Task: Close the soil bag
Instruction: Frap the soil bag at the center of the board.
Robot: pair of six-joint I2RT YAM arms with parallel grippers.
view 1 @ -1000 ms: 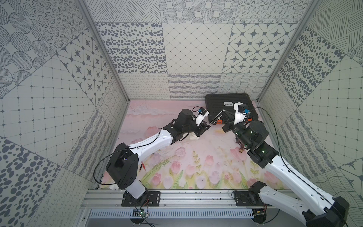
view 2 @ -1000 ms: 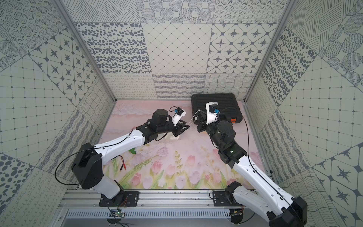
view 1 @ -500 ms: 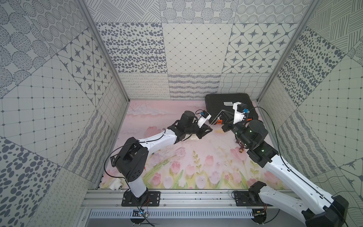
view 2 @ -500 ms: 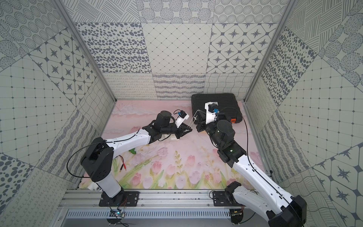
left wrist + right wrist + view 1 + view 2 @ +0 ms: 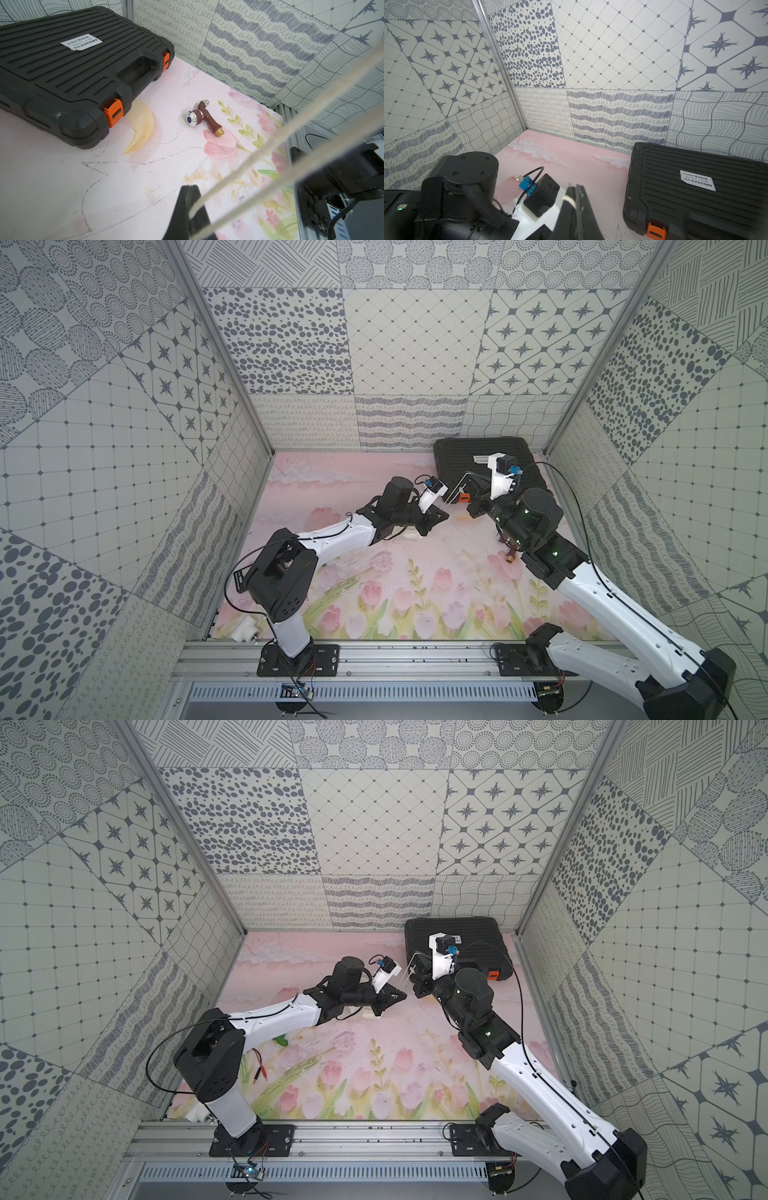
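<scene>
Clamped shut with the left gripper [image 5: 189,188] on one of the thin pale cords [image 5: 270,144], pinched at the very tip of the jaws and stretching taut up and away past the wrist. Closed likewise with the right gripper [image 5: 574,188], a cream stub of cord nipped between its tips. Tucked directly beneath the left gripper in a top view: the cream-white soft cloth drawstring soil bag [image 5: 412,534], mostly hidden by the arm, mouth out of sight. Probably limp and slumping, bottom-heavy if filled, so no sense grabbing the cloth body; better to hold the cords alone and draw the two grippers apart to cinch the mouth. Expect rough twine to bite well yet slip if pinched at its very end. Ahead of the left gripper, untouched: a black ribbed plastic case with orange latches [image 5: 72,68] and a small brown tap fitting [image 5: 202,118].
</scene>
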